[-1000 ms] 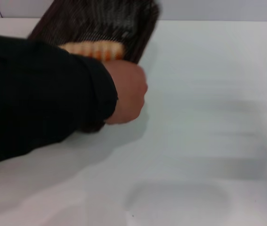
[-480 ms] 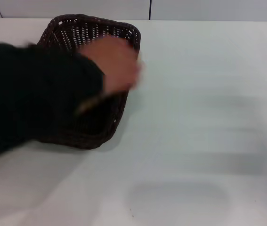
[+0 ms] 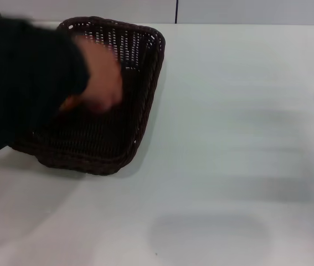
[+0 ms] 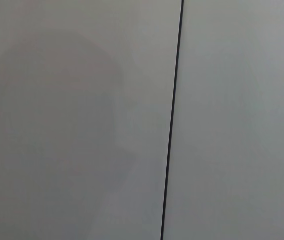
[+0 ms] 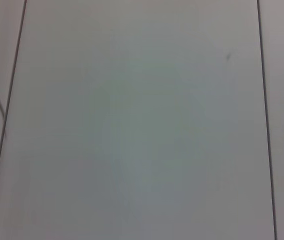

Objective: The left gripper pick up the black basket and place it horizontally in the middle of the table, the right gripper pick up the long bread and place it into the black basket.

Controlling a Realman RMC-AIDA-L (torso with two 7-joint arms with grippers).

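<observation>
Bare hand in black sleeve, blurred, reaches into black basket; grasp cannot be judged. Orange patch under hand, possibly long bread. Basket lies far left on white table. Neither robot gripper visible.

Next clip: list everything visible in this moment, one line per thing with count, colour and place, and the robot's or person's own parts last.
black basket: one, dark brown-black wicker, far left part of the table, lying at a slant, partly covered by the arm.
long bread: only a blurred orange sliver shows under the hand, over the basket; I cannot say whether it rests in it.
table: one, white; dark seam lines at its far edge. Both wrist views show only pale panels with dark seams.
person's hand: one, bare, blurred, over the basket.
black sleeve: one, reaching in from the left edge.
Robot grippers: neither shows in any view.
</observation>
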